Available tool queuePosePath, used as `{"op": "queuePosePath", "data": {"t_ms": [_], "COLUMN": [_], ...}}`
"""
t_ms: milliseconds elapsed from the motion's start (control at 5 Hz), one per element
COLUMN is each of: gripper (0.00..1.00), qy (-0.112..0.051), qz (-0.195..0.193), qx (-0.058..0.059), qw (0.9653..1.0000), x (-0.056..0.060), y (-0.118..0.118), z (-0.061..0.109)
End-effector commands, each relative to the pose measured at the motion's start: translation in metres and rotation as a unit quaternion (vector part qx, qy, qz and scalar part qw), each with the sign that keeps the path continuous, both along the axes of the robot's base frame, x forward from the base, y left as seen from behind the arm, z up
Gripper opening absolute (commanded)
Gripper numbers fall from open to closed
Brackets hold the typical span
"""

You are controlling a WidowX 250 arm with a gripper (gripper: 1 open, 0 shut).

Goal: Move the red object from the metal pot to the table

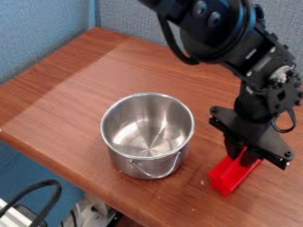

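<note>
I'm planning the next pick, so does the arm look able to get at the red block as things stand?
Likely yes: the jaws are right at the upper end of the red block, and the metal pot stands off to one side, seemingly out of the way.

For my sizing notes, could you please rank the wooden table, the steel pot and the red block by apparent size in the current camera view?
1. Reddish-brown wooden table
2. Shiny round steel pot
3. Bright red block

The wood-grain desk (89, 84) spreads beneath the claw (252, 151). On it, beside the claw, lies the red block (229, 175); the metal pot (147, 135) stands near the claw.
</note>
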State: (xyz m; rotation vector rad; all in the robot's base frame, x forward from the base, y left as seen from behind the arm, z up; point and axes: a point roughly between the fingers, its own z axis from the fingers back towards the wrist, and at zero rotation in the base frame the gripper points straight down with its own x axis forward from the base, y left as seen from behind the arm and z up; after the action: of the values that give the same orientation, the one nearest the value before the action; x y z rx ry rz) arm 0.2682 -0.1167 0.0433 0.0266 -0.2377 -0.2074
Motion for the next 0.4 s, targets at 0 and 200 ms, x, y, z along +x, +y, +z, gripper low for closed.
{"op": "queuePosePath", "data": {"t_ms": [0,200], "gripper": [1.0,1.0], "qy": [0.02,0.027], "qz": [0.005,0.007], "qx": [0.003,0.0], "qw": [0.9998,0.9996], "x": [-0.0033,-0.0048], "y": [0.0033,0.0038], "z": [-0.0088,-0.0082]}}
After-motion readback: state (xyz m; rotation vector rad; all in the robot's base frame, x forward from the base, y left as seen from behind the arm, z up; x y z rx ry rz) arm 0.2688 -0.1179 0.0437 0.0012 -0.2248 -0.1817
